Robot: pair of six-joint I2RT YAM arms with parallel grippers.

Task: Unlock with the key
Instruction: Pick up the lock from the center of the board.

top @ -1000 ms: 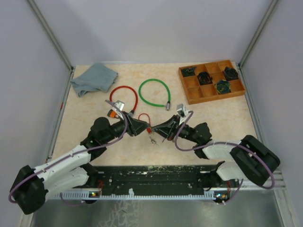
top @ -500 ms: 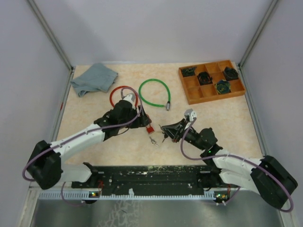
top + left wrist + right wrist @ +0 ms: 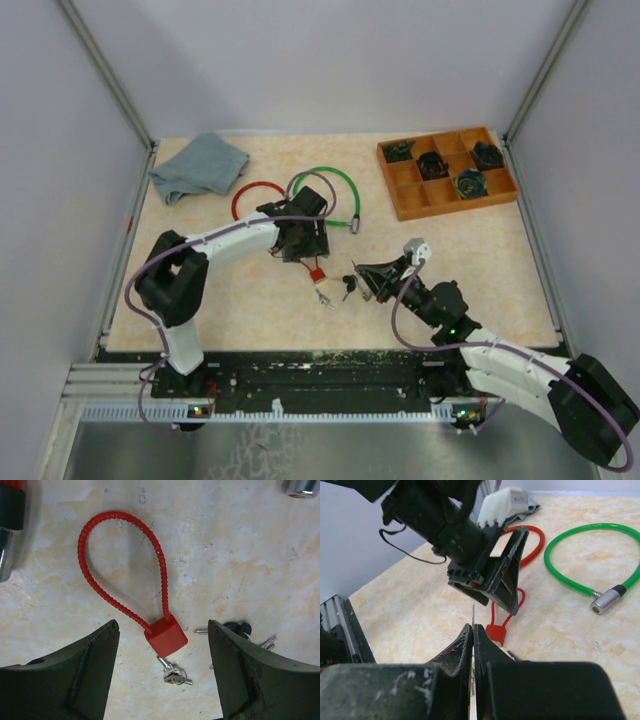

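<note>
Top external shows left tool spread wide, pointing down over red padlock; right tool clenched, raised beside keys.

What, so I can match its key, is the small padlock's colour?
The padlock is red; clearest in left wrist view.

On the table, a cloth lies in the far left corner. A compartment tray sits in the far right corner, with small items in four of its compartments. Between them, toward the far edge, the left cable loop and the right cable loop lie side by side. Near the table's middle lies a small cable lock, its body toward the near edge. Small keys lie just before the body, and a key bunch lies just to its right. The left end effector is above the lock's loop. The right end effector is right of the key bunch.
</note>
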